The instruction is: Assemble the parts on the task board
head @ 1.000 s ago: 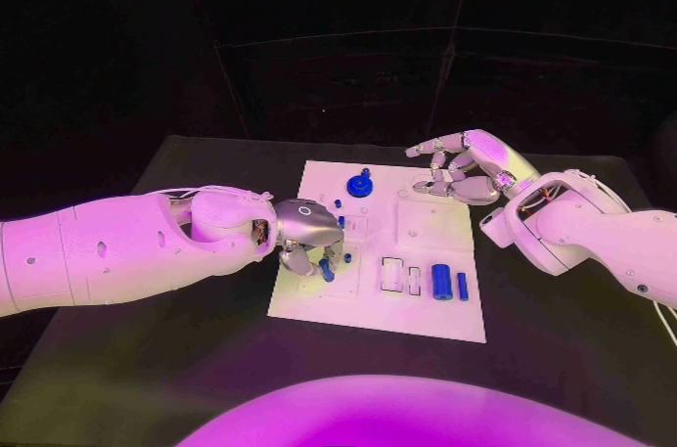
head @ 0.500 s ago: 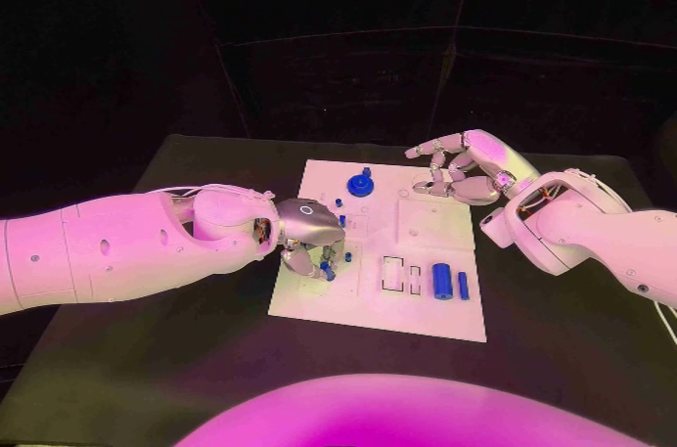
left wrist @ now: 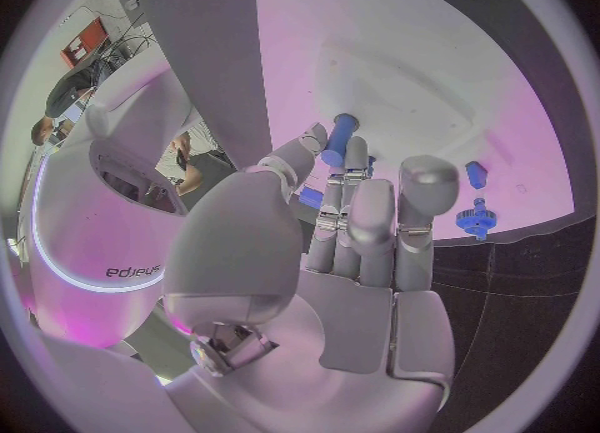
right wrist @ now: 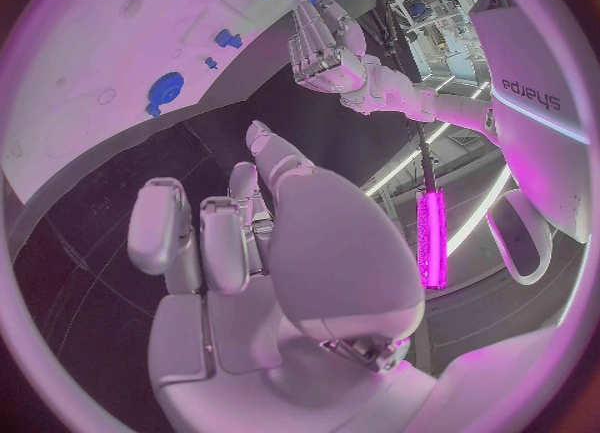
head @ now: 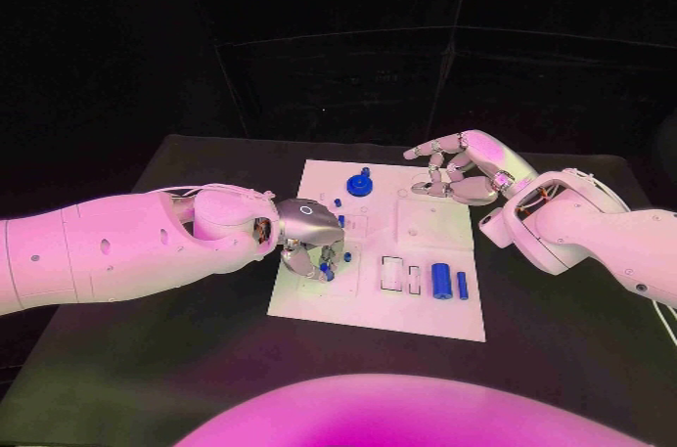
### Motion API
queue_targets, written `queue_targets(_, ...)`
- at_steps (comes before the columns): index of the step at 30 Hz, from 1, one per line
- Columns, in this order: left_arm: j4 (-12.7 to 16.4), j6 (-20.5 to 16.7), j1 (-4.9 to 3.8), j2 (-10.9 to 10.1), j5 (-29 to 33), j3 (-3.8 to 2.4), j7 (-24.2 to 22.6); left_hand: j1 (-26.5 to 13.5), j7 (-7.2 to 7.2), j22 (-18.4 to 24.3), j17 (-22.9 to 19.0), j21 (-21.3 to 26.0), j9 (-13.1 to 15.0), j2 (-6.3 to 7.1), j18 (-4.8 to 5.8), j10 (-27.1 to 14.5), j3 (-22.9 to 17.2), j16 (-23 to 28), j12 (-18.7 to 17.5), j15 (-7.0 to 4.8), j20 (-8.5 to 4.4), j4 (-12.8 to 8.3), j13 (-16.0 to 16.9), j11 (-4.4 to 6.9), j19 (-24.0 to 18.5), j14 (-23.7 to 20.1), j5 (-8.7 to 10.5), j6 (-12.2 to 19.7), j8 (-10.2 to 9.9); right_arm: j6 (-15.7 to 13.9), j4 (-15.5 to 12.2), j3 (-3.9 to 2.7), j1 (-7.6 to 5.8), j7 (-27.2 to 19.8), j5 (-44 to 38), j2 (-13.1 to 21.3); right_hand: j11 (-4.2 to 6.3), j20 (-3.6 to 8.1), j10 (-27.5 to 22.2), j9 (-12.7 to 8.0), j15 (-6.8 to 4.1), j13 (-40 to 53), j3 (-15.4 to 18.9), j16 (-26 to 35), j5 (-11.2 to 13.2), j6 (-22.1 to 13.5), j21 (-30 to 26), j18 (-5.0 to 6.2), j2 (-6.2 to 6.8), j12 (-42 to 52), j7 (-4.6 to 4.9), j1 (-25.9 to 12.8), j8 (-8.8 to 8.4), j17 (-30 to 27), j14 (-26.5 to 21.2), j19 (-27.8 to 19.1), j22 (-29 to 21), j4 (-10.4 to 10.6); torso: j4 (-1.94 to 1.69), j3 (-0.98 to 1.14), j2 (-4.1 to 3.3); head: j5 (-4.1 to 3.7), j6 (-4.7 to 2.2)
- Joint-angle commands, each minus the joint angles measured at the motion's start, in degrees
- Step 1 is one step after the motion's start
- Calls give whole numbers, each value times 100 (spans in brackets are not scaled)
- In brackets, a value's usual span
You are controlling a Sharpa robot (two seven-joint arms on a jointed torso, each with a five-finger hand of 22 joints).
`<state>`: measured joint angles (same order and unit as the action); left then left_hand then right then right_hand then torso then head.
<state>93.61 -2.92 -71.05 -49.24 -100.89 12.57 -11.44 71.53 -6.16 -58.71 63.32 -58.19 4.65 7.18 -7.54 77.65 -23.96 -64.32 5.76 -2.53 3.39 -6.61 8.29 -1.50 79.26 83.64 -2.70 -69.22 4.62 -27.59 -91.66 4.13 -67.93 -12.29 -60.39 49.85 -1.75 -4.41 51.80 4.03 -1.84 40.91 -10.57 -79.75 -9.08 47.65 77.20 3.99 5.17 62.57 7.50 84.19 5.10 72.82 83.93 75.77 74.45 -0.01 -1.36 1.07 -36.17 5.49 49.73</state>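
The left hand (head: 308, 234) reaches in over the near-left part of the task board (head: 370, 305), palm down, with its fingers curled downward. It pinches a small blue peg (head: 326, 269) between its fingertips, the peg hanging just above the white plate's left side. In the left wrist view the same peg (left wrist: 339, 139) sticks out past the fingers (left wrist: 354, 168), held between them and the thumb.

Just beyond the left hand, two small blue pins (head: 338, 203) stand in the board near its left edge. Farther back sits a blue gear-like part (head: 360, 185) with a knob on top, standing on the board's far-left area.

Toward the near-right of the board lie two open rectangular slots (head: 392, 274), and beside them a thick blue cylinder (head: 441, 281) and a thin blue bar (head: 463, 286), lying side by side.

The right hand (head: 462, 166) hovers over the board's far-right corner, fingers apart and loosely bent, holding nothing. The board rests in the middle of the black worktop (head: 141, 369).
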Motion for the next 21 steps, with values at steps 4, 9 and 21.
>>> queue_targets(4,-15,58,-7,41,74,1,-17,-159,-34,2,-7,-10,-42,122,59,-22,225,-23,-1,15,8,133,-7,-66,29,176,-16,189,-93,50,-26,-5,-11,8,-29,-5,-47,-46,5,5,29,-12,5,-2,-37,42,-30,70,-10,30,0,-71,9,-11,32,-14,-8,29,3,-1,-4,-12,1)
queue_targets(9,-27,52,-7,61,77,2,-8,-195,-43,-3,-8,-7,-49,163,59,-27,346,-25,-7,24,17,209,-4,-75,31,168,-17,242,-95,56,-33,-5,-11,18,-35,1,-49,-47,4,5,30,-13,6,-1,-37,43,-32,70,-10,30,2,-75,8,-12,31,-15,-10,30,2,2,-2,-22,4)
queue_targets(21,-46,5,-7,73,108,3,0,-221,-55,-3,-18,9,-55,207,56,-46,578,-22,-21,37,31,355,5,-91,31,155,-16,336,-91,74,-35,-5,-11,42,-38,4,-55,-50,-4,3,35,-22,12,8,-37,45,-40,73,-8,29,9,-87,4,-27,25,-24,-18,35,-4,-2,-1,-42,-6)
